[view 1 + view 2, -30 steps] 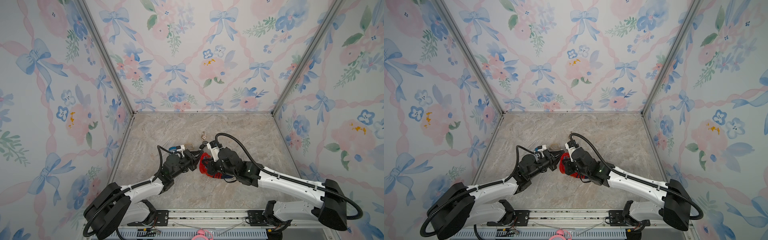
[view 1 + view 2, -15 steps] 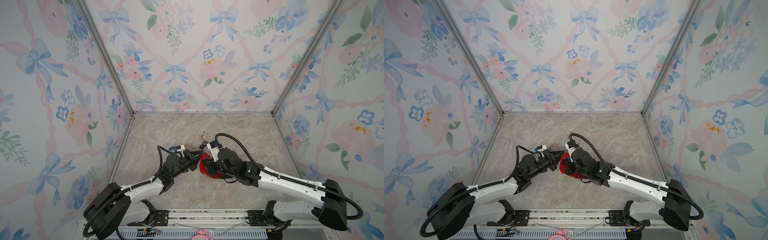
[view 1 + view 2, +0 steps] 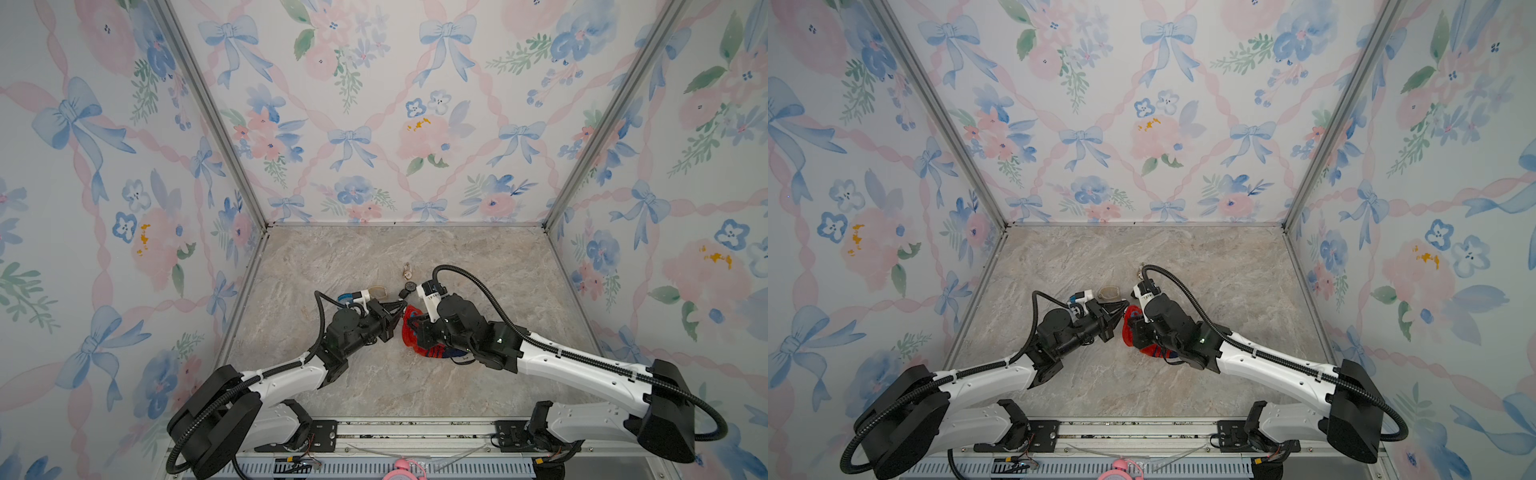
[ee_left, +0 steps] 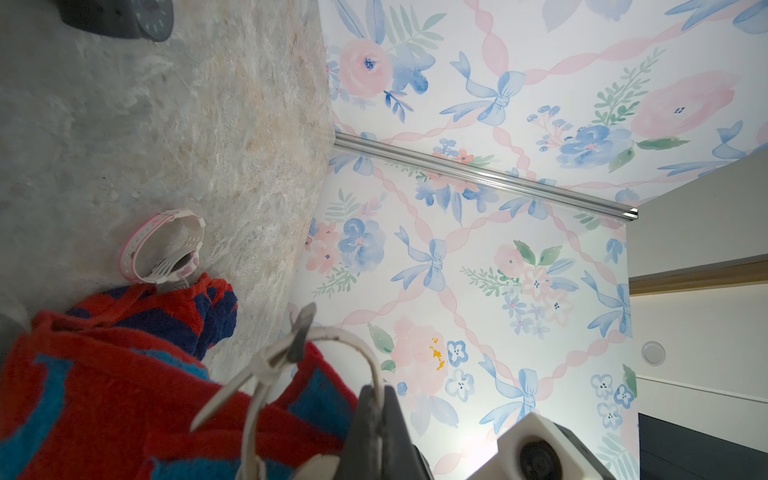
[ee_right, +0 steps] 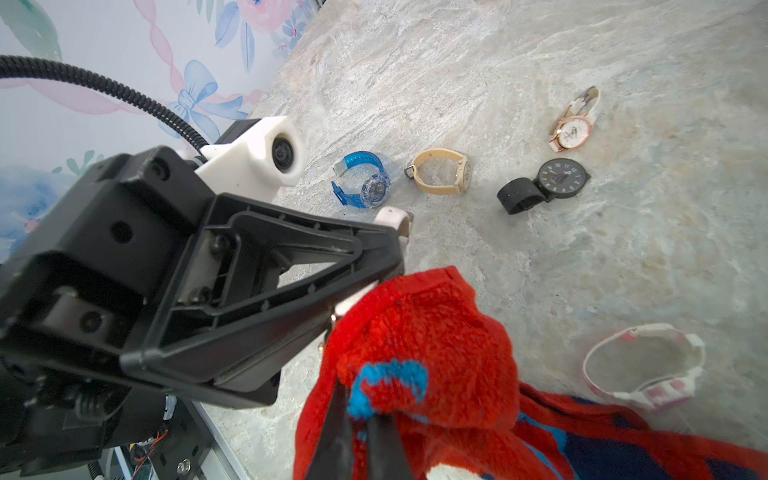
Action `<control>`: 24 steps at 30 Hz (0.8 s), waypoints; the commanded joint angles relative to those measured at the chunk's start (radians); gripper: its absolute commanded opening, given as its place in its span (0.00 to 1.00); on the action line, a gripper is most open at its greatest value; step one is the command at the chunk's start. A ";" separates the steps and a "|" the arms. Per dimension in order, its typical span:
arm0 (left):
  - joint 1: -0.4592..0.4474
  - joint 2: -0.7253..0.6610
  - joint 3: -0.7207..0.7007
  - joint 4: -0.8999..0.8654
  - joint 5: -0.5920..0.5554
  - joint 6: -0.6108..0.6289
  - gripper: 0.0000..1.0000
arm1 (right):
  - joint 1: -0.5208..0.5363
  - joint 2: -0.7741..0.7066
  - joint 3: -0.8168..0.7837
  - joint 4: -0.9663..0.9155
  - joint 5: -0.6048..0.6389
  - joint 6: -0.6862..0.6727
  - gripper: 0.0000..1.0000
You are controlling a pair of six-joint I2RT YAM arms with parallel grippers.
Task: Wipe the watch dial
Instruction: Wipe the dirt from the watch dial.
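The left gripper is clamped on the strap of a white-strapped wristwatch. The watch's dial is hidden against a fluffy red-and-blue cloth just beside it. The right gripper pinches that cloth tight, holding it against the watch.

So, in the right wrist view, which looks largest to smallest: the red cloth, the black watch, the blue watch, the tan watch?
1. red cloth, nearest the camera.
2. black watch.
3. blue watch and tan watch look alike; no ranking.
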 commanded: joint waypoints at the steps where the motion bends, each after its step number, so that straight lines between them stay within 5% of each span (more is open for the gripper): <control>1: -0.007 -0.012 -0.008 0.036 0.008 -0.007 0.00 | -0.008 -0.020 0.001 -0.002 0.004 -0.002 0.00; 24: -0.009 -0.035 -0.021 0.036 -0.003 -0.009 0.00 | 0.040 0.008 0.005 0.028 0.011 0.009 0.00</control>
